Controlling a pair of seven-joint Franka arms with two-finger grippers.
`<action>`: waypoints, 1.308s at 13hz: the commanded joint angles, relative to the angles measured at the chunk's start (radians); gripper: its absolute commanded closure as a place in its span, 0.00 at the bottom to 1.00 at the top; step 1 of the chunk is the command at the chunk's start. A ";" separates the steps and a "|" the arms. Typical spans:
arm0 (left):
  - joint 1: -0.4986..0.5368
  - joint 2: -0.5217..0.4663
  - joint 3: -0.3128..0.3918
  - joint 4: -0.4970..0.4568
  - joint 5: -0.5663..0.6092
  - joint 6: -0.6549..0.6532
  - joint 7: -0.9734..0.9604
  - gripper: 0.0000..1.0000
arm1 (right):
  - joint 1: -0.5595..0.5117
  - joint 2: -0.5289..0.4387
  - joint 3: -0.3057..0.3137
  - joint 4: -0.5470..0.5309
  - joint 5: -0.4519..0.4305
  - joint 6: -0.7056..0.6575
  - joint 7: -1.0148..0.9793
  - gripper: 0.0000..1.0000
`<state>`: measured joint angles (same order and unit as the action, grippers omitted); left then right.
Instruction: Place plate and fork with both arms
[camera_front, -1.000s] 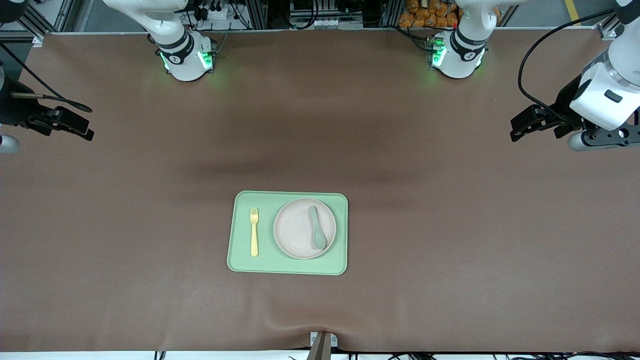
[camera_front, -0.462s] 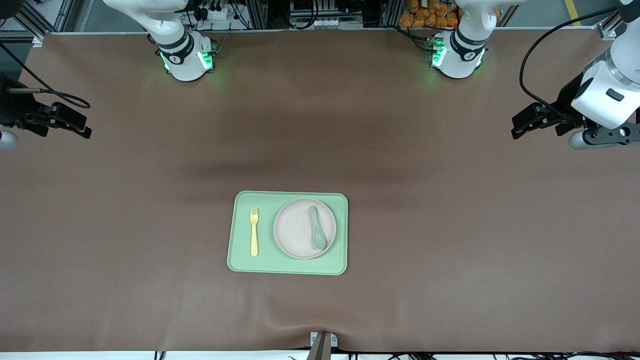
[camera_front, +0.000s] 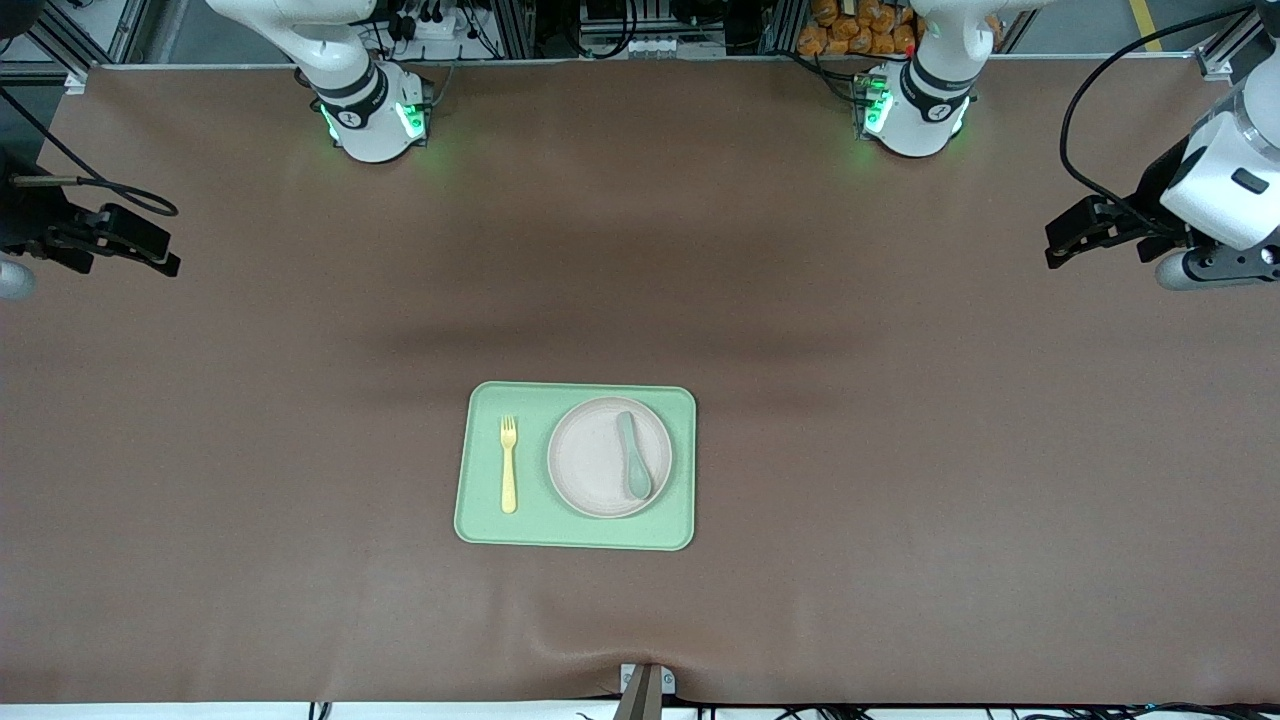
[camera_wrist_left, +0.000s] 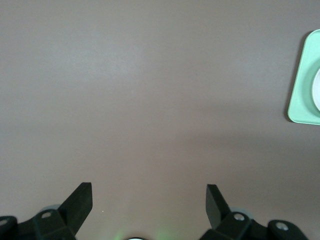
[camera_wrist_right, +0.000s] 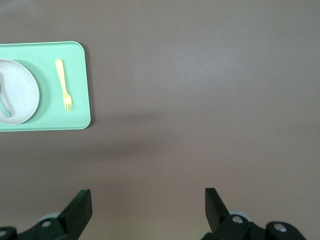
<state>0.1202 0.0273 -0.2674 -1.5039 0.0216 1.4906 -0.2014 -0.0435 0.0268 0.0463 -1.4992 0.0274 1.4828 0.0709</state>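
Observation:
The off-white plate (camera_front: 592, 460) lies on a light-green tray (camera_front: 535, 530), with a grey-green spoon (camera_front: 634, 468) resting in it. Beside the plate, toward the right arm's end, the pale-yellow fork (camera_front: 508, 464) lies flat on the tray. My left gripper (camera_front: 1058, 243) hangs open and empty over bare table at the left arm's end. At the right arm's end my right gripper (camera_front: 160, 252) is open too, with nothing in it. The right wrist view shows its gripper (camera_wrist_right: 148, 197) far from the tray (camera_wrist_right: 50, 122), plate (camera_wrist_right: 20, 92) and fork (camera_wrist_right: 64, 84). The left wrist view shows its gripper (camera_wrist_left: 149, 192) and a corner of the tray (camera_wrist_left: 299, 97).
The brown table mat (camera_front: 900, 450) spreads wide around the tray. Both arm bases (camera_front: 372, 115) (camera_front: 915, 110) stand along the table's edge farthest from the front camera. A small metal bracket (camera_front: 645, 685) sits at the nearest edge.
The left gripper has drawn away toward its end of the table and toward the bases. The right gripper has barely moved. Tray, plate, fork and spoon have not moved.

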 joint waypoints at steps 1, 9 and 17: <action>0.007 -0.014 -0.009 0.028 0.026 -0.018 0.016 0.00 | -0.024 -0.011 0.014 0.002 -0.007 -0.007 -0.017 0.00; -0.002 -0.013 -0.006 0.031 0.012 -0.018 0.022 0.00 | -0.025 -0.011 0.014 0.002 -0.003 -0.004 -0.017 0.00; -0.097 -0.023 0.132 0.030 -0.017 -0.056 0.054 0.00 | -0.026 -0.011 0.014 0.002 -0.003 -0.007 -0.017 0.00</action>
<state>0.0391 0.0243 -0.1495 -1.4751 0.0148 1.4512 -0.1722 -0.0478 0.0268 0.0456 -1.4992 0.0274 1.4832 0.0683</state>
